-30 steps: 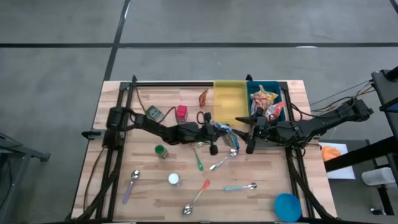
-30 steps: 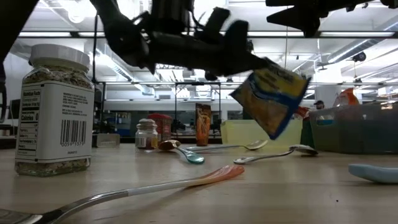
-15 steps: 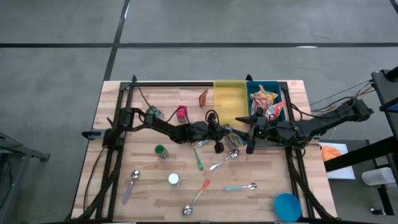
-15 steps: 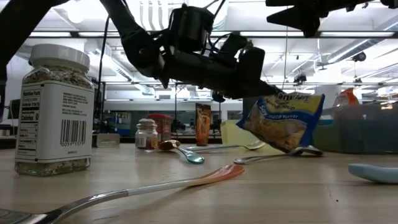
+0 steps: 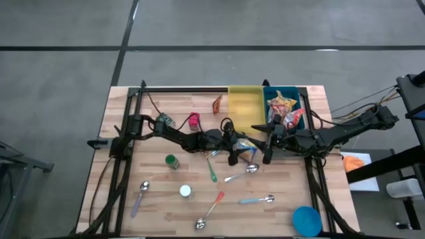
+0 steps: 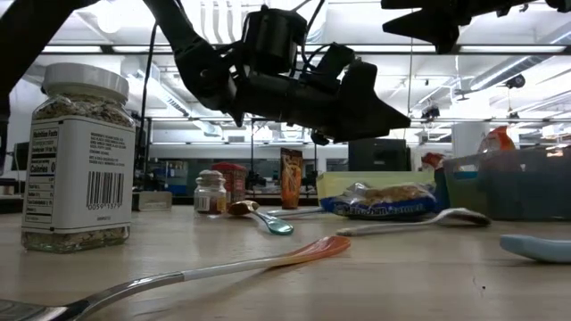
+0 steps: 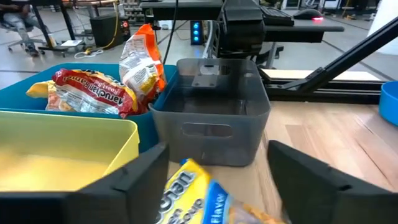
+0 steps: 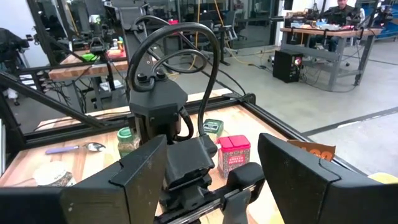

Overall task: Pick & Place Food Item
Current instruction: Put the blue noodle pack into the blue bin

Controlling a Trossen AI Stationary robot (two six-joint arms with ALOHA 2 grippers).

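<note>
At desk centre, just in front of the yellow plastic bin (image 5: 244, 108), the left gripper (image 5: 233, 151) hangs above the wooden desk (image 5: 153, 192) with its jaws parted and holding nothing. Directly beneath and just beside them lies the blue-and-yellow foil snack packet (image 5: 246, 153), flat on the desk; in the low view this packet (image 6: 382, 201) rests level on the surface, clear of the gripper (image 6: 379, 114) overhead. The left wrist view shows the packet (image 7: 205, 200) between the two dark fingers (image 7: 134, 182), untouched by either.

Just to the right of the packet, the right gripper (image 5: 267, 154) hangs above the desk with jaws apart and empty, near the front of the blue bin (image 5: 300, 121).

Around the packet: a metal spoon (image 5: 244, 173) lies just in front of it, and a green-handled spoon (image 5: 212, 172) lies to its left. Farther forward are an orange-handled spoon (image 5: 211, 211), a blue-handled spoon (image 5: 257, 198), a purple-handled spoon (image 5: 141, 195), and a white-capped glass spice jar (image 5: 186, 192). A green-lidded jar (image 5: 171, 161) stands left of centre. A blue round bowl (image 5: 306, 220) sits at the front right corner.

At the rear of the desk, the blue bin holds several crinkled snack bags (image 5: 284, 108); the yellow bin beside it appears bare inside. A grey plastic bin (image 7: 214, 112) shows in the left wrist view next to the blue one. A red tin (image 5: 193, 120), a green tin (image 5: 165, 121) and an orange sachet (image 5: 217, 104) sit along the back left.
</note>
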